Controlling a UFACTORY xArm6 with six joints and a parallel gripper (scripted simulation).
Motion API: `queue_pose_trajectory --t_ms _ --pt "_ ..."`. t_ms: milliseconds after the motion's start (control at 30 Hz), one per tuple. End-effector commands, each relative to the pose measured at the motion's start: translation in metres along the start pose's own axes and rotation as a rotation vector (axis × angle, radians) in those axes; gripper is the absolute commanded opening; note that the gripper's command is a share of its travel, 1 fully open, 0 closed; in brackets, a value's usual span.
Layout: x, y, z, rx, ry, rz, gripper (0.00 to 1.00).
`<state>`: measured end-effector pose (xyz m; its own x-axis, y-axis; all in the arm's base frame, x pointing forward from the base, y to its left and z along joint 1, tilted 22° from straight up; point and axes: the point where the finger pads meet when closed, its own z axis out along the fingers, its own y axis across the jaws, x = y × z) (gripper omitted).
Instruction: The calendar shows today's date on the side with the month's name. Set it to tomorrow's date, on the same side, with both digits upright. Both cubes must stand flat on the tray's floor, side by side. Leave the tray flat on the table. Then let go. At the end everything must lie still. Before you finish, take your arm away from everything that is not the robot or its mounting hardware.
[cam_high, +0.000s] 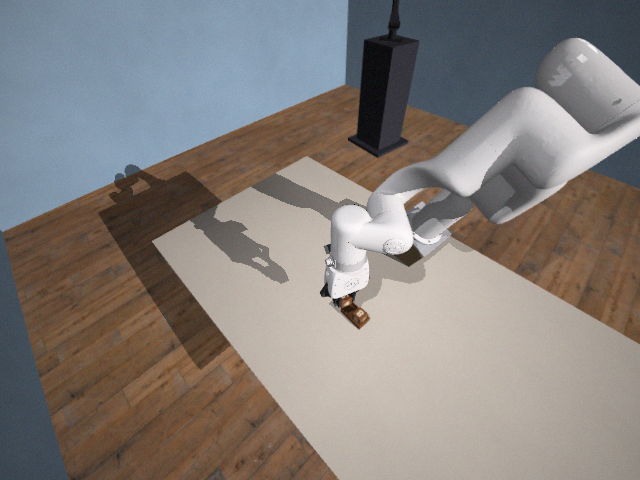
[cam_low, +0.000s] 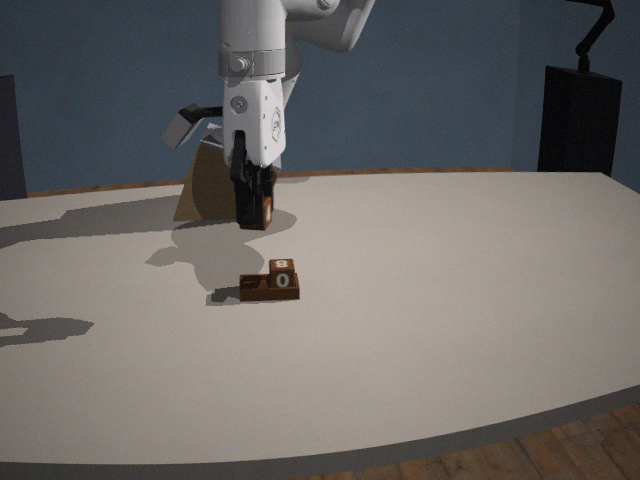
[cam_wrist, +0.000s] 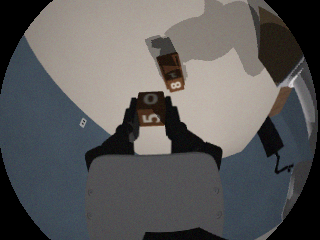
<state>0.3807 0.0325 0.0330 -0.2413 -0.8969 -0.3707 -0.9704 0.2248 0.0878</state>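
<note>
My gripper (cam_high: 345, 301) (cam_low: 254, 212) (cam_wrist: 151, 105) is shut on a brown cube (cam_low: 267, 212) (cam_wrist: 151, 116), held in the air above the table and away from the tray. In the wrist view this cube shows a 5 and a 0. The small brown tray (cam_low: 269, 294) (cam_wrist: 168, 57) lies flat on the table. A second brown cube (cam_high: 360, 313) (cam_low: 281, 280) (cam_wrist: 175, 85) stands in its right half as seen in the exterior view, with an upright 0 in front and an 8 on top. The other half is empty. The month's name is not readable.
A tan sloped block (cam_low: 204, 193) (cam_wrist: 280, 45) stands on the pale table top (cam_high: 465, 372) (cam_low: 413, 335) behind the gripper. Dark pedestals (cam_high: 385, 93) (cam_low: 576, 124) stand beyond the table. The arm reaches in from the upper right in the top view.
</note>
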Motion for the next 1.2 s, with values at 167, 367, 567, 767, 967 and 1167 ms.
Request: queue_pose_trajectory --t_ms 167,367,567,767,967,1167 --pt "-0.015 -0.039 0.001 -0.008 0.014 0.334 0.29" --pt "-0.023 -0.06 0.002 -0.007 0.015 0.527 0.29" --pt "-0.031 -0.083 0.005 -0.005 0.016 0.741 0.29" --pt "-0.038 -0.102 0.008 -0.003 0.018 0.923 0.29" --pt "-0.045 -0.122 0.012 0.0 0.02 1.118 0.29" --pt "-0.049 -0.13 0.014 0.001 0.021 1.21 0.29"
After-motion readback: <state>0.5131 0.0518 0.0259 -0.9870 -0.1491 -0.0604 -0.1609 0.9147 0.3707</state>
